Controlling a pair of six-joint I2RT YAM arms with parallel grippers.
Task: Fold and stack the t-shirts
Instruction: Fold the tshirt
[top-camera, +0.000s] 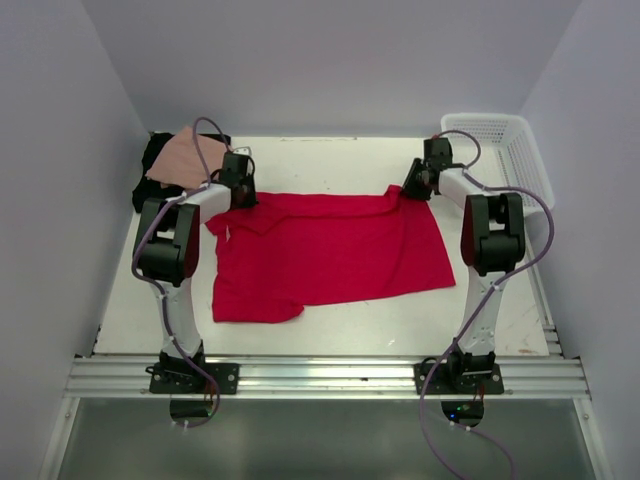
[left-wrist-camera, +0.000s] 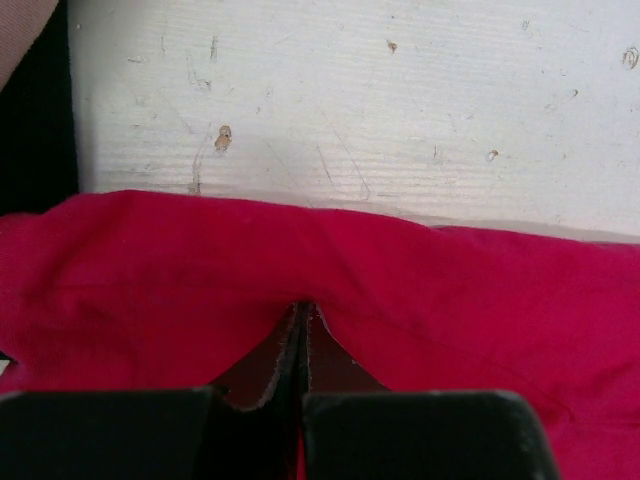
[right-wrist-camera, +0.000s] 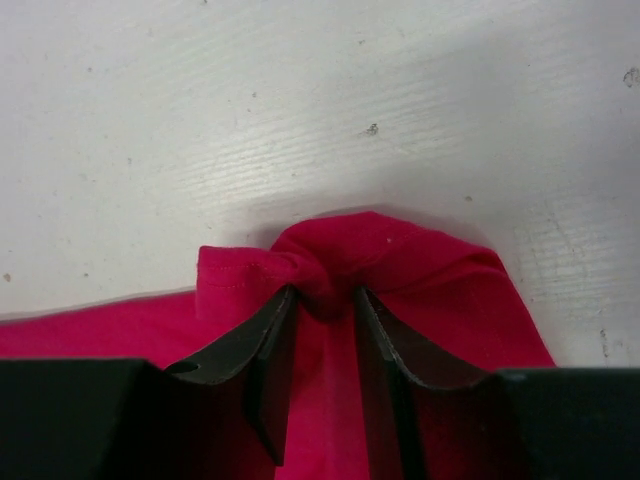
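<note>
Red cloth gripped at two corners: the red shirt is spread mid-frame on the tabletop.
A slip is judged the main risk. Only a small bunch of hem is caught by the right end effector, its jaws narrowed around the cloth, so an uneven lift could pull it free and the fold would land skewed. The left end effector is fully closed, with a thin ridge of the shirt nipped at its tips. The pink shirt and black shirt are heaped at upper left.
</note>
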